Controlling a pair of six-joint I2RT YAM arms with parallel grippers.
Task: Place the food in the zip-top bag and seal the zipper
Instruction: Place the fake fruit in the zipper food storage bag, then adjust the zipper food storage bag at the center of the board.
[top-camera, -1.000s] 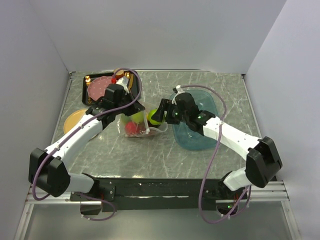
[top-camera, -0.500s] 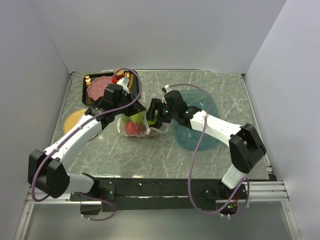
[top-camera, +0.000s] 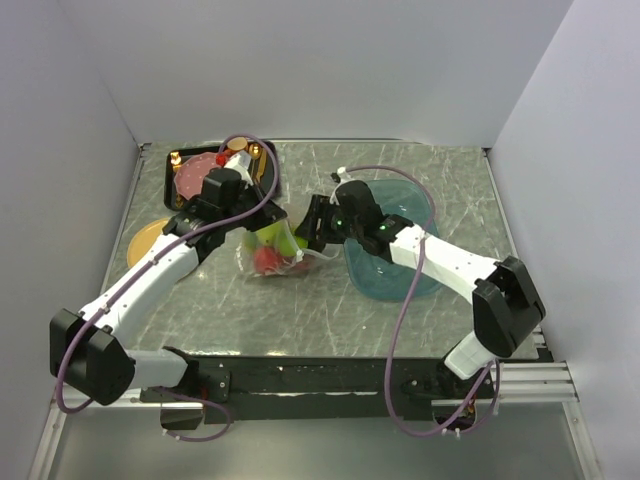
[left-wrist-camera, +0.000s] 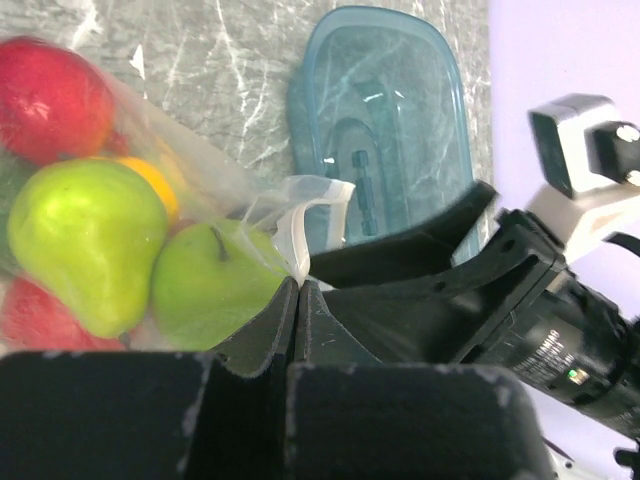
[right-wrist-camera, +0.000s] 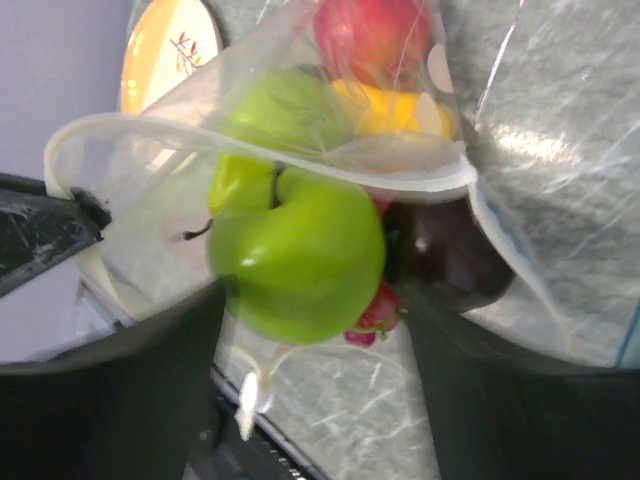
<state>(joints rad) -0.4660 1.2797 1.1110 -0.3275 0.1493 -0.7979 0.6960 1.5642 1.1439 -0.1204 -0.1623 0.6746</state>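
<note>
The zip-top bag lies at the table's middle with its mouth held wide, its white zipper strip curving round the opening. My left gripper is shut on that strip at the mouth's edge. Inside I see a red apple, a green pear, an orange ball, a dark brown ball and a dark red piece. A green apple rests just inside the mouth. My right gripper stands open right behind it, fingers spread narrower than the apple.
The teal oval tray sits right of the bag, under my right arm. A black tray with a pink plate stands at the back left. An orange disc lies at the left edge. The grippers nearly touch.
My right gripper moved slightly leftward at the bag's mouth and closed partway; the green apple now sits in the bag. The left gripper stayed clamped on the strip.
</note>
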